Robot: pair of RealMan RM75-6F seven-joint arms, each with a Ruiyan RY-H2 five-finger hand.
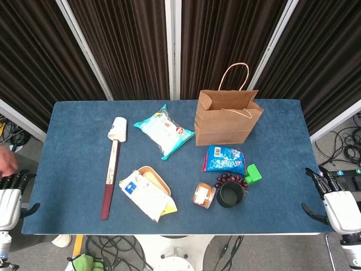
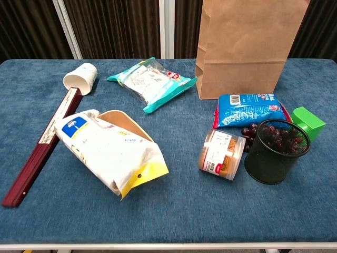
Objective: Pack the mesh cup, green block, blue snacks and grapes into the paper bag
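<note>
The brown paper bag (image 1: 225, 116) (image 2: 247, 47) stands upright and open at the back right of the blue table. Just in front of it lies the blue snack packet (image 1: 224, 159) (image 2: 245, 109). The green block (image 1: 253, 173) (image 2: 309, 121) sits to the packet's right. Dark grapes (image 1: 228, 179) (image 2: 249, 130) lie between the packet and the black mesh cup (image 1: 230, 194) (image 2: 276, 153), which stands upright. My left hand (image 1: 11, 195) hangs off the table's left front corner, holding nothing. My right hand (image 1: 334, 200) is off the right front corner, fingers apart and empty. Neither hand appears in the chest view.
A white paper cup (image 1: 118, 129) lies on its side atop a long dark folded fan (image 1: 110, 180). A teal packet (image 1: 164, 131) lies centre back. A white and yellow bag (image 1: 145, 195) rests against a tan bowl (image 1: 155, 178). A small jar (image 1: 203, 195) lies beside the mesh cup.
</note>
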